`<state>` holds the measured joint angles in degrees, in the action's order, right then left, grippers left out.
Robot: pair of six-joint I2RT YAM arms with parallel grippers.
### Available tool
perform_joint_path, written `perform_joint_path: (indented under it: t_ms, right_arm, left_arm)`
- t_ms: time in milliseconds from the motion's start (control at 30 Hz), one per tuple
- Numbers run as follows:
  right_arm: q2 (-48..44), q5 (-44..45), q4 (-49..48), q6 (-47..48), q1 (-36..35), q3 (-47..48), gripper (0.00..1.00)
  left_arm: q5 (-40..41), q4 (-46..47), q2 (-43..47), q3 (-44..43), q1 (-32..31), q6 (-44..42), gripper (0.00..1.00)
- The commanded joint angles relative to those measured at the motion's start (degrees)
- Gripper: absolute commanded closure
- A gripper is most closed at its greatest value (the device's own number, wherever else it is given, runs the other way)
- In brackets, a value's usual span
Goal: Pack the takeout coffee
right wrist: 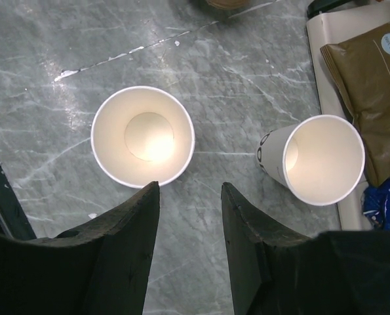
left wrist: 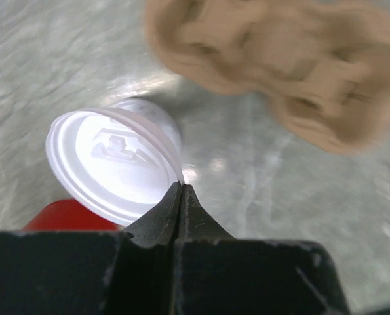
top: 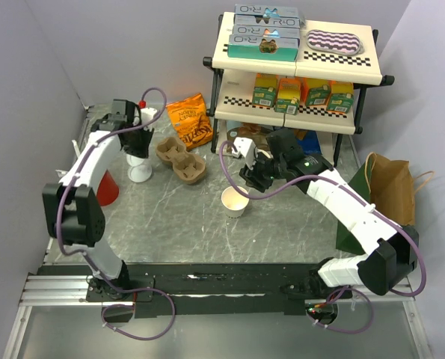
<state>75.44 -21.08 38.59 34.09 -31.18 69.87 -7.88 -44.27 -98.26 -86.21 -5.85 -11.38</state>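
Observation:
Two cream-white paper cups stand open and lidless in the right wrist view: one upright (right wrist: 142,136), and one with dark print on its side (right wrist: 319,159) that also stands upright by the shelf foot. I cannot tell which is the takeout coffee. The top view shows only the first cup (top: 235,202). My right gripper (right wrist: 189,187) is open and empty above the table between them, also in the top view (top: 253,173). My left gripper (left wrist: 180,186) is shut on the rim of a white sip lid (left wrist: 113,164), tilted over a white stack (top: 138,172). The brown pulp carrier (top: 181,158) lies beside it.
A red cone (top: 106,191) stands left of the lid stack. An orange snack bag (top: 191,120) lies behind the carrier. A three-tier shelf (top: 372,71) with boxes and juice cartons stands at the back right. A brown paper bag (top: 390,187) stands at the right.

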Motion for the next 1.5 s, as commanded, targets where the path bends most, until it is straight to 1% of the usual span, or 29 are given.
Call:
perform_joint_path:
  t_ms: [0, 33, 67, 100, 133, 167, 200, 233, 267, 300, 333, 367, 433, 500, 567, 600, 733, 767, 800, 833, 867, 900, 1000, 1033, 1133, 1167, 1300, 1367, 1467]
  right_arm:
    - [-1.2, -1.2, -0.5, -4.8, 0.6, 5.9, 0.50]
    - [-1.4, -1.5, 0.3, -5.1, 0.7, 6.8, 0.50]
    - [-1.4, -1.4, 2.2, -5.2, 0.7, 7.6, 0.50]
    - [-1.3, -1.1, 3.2, -6.2, 0.7, 10.1, 0.49]
    - [-0.7, -1.0, 5.1, -7.1, 1.1, 11.7, 0.49]
    - [-0.3, -1.8, 8.0, -8.2, 1.6, 13.3, 0.48]
    - [0.1, -2.9, 9.3, -11.0, 2.4, 15.9, 0.48]
    - [0.3, -6.3, 10.1, -12.4, 4.3, 16.7, 0.48]
    - [0.2, -8.0, 10.5, -13.4, 5.2, 17.0, 0.47]
    - [0.1, -9.8, 10.4, -15.4, 6.2, 16.7, 0.46]
    - [-0.6, -12.6, 10.1, -16.5, 8.1, 16.4, 0.46]
    - [-1.2, -14.8, 9.8, -17.4, 9.2, 15.9, 0.46]
    - [-3.2, -18.5, 8.4, -19.2, 11.7, 14.0, 0.45]
    - [-4.5, -20.1, 7.6, -21.2, 13.0, 12.8, 0.44]
    - [-6.1, -22.9, 7.7, -21.6, 14.0, 12.1, 0.43]
    - [-6.9, -23.9, 8.5, -21.3, 14.2, 11.9, 0.42]
    - [-9.2, -25.2, 9.5, -18.4, 14.3, 8.8, 0.40]
    - [-9.6, -25.2, 9.2, -17.8, 14.4, 6.5, 0.39]
    - [-10.2, -25.2, 9.2, -17.4, 14.4, 5.6, 0.39]
    - [-10.3, -25.4, 9.3, -17.2, 14.4, 4.8, 0.39]
    - [-10.4, -25.6, 9.5, -16.9, 14.5, 3.7, 0.39]
    - [-10.4, -26.4, 9.7, -16.9, 14.5, 3.3, 0.39]
    - [-10.3, -26.3, 8.9, -17.3, 14.6, 1.1, 0.38]
    - [-10.4, -26.3, 8.6, -17.6, 14.6, 0.7, 0.38]
    - [-9.7, -26.9, 8.1, -17.7, 14.6, 0.1, 0.37]
    - [-9.4, -27.2, 8.2, -17.5, 14.6, 0.4, 0.37]
    - [-7.5, -27.3, 9.6, -15.7, 14.6, 1.9, 0.36]
    - [-6.9, -27.1, 9.8, -15.2, 14.7, 2.6, 0.36]
    - [-6.0, -27.3, 9.4, -15.5, 14.6, 2.7, 0.36]
  left_arm:
    - [-22.4, -2.9, 9.6, -2.4, 0.2, -3.7, 0.99]
    - [-27.3, -2.6, 10.7, -2.2, 0.2, -3.9, 0.99]
    - [-37.0, -3.2, 11.7, -2.1, 0.1, -4.9, 0.99]
    - [-42.0, -3.1, 13.9, -1.3, 0.2, -6.6, 0.99]
    - [-45.6, -1.8, 15.1, 0.0, 0.2, -5.9, 0.99]
    - [-48.4, 4.0, 16.4, 1.6, 0.1, -4.1, 0.99]
    - [-54.5, 7.5, 18.9, 5.4, 0.0, 1.2, 0.99]
    - [-57.2, 12.1, 20.1, 7.7, -0.2, 4.2, 0.99]
    - [-59.2, 21.2, 21.3, 10.3, -1.0, 7.6, 0.99]
    - [-61.4, 26.7, 23.3, 15.4, -3.3, 14.7, 0.99]
    - [-62.1, 32.1, 24.1, 18.1, -4.8, 18.2, 0.99]
    - [-62.3, 40.2, 24.7, 20.3, -6.4, 20.9, 0.99]
    - [-63.8, 46.4, 24.7, 24.5, -11.1, 26.0, 0.99]
    - [-63.6, 52.8, 22.9, 25.8, -15.9, 33.1, 0.99]
    - [-64.2, 59.0, 21.3, 26.7, -19.2, 39.0, 0.99]
    - [-64.6, 66.3, 20.1, 28.0, -21.3, 44.2, 0.99]
    - [-67.3, 75.0, 16.9, 30.3, -23.2, 48.6, 0.99]
    - [-67.5, 79.1, 14.9, 31.7, -23.9, 54.4, 0.99]
    - [-68.0, 84.1, 13.7, 32.6, -24.6, 58.4, 0.99]
    - [-68.3, 96.7, 12.4, 33.4, -25.3, 62.4, 0.99]
    - [-68.6, 101.6, 9.5, 33.9, -26.7, 69.3, 0.99]
    - [-68.8, 104.9, 7.9, 33.6, -27.3, 71.4, 0.99]
    - [-68.3, 111.7, 3.0, 31.8, -27.8, 76.0, 0.99]
    - [-68.2, 117.3, 1.7, 31.5, -27.8, 77.6, 0.99]
    - [-67.7, 127.1, -4.9, 29.4, -27.4, 87.5, 0.99]
    - [-67.2, 134.3, -7.9, 28.8, -26.9, 93.1, 0.99]
    - [-64.7, 142.6, -13.1, 27.9, -24.9, 100.7, 0.99]
    - [-64.3, 144.5, -14.9, 27.5, -23.7, 104.2, 0.99]
    - [-63.3, 147.4, -15.9, 27.8, -22.5, 106.3, 0.99]
